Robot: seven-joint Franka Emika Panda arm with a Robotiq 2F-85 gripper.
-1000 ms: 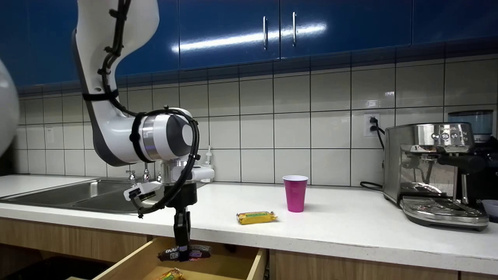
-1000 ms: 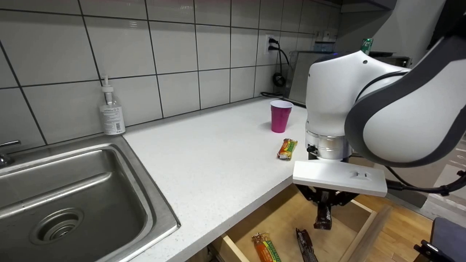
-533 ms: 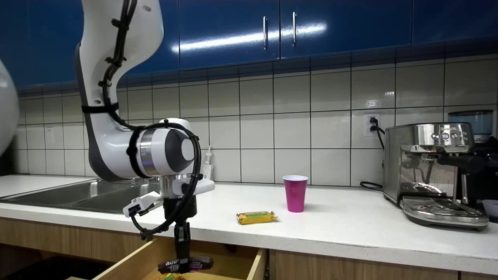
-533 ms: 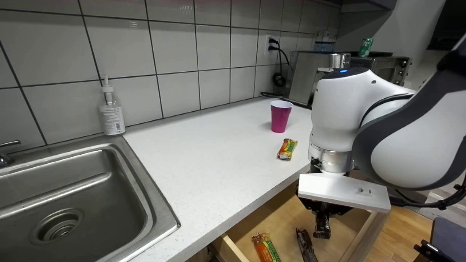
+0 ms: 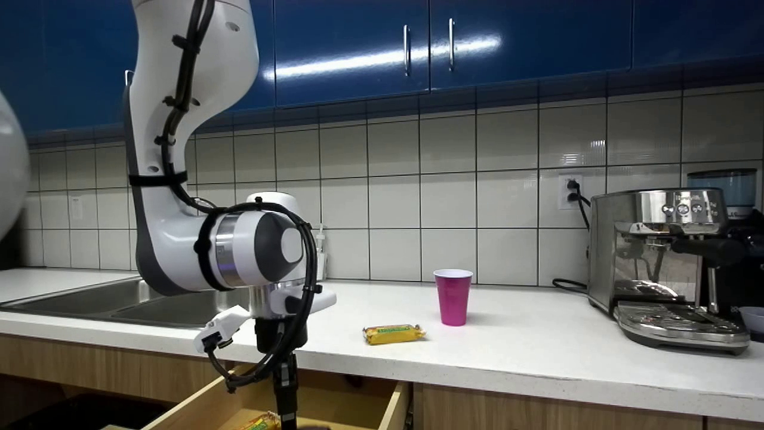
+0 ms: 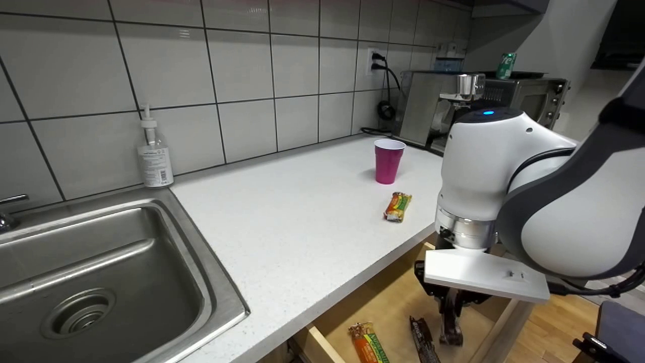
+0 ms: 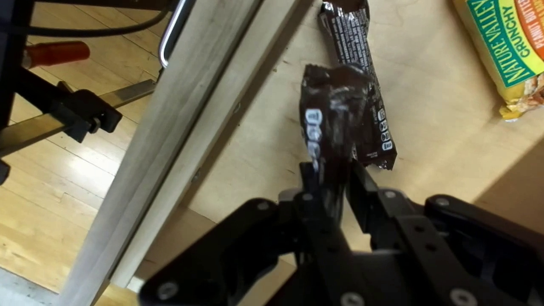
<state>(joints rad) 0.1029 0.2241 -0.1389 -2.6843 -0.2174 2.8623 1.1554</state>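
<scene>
Brown-wrapped bar (image 7: pixel 333 123) sits between the jaws of the tool (image 7: pixel 332 174), low within the pulled-out drawer (image 6: pixel 383 297). Those jaws stand barely apart, one either side (from here I can't tell whether they truly pinch it). Bringing it into the drawer looks done to me; letting it lie down there seems left. A second brown bar (image 6: pixel 424 340) and a yellow granola bar (image 6: pixel 369 345) already lie in there, while a yellow packet (image 5: pixel 394 334) rests out on the tabletop (image 6: pixel 282 212), near a pink cup (image 5: pixel 453 301).
</scene>
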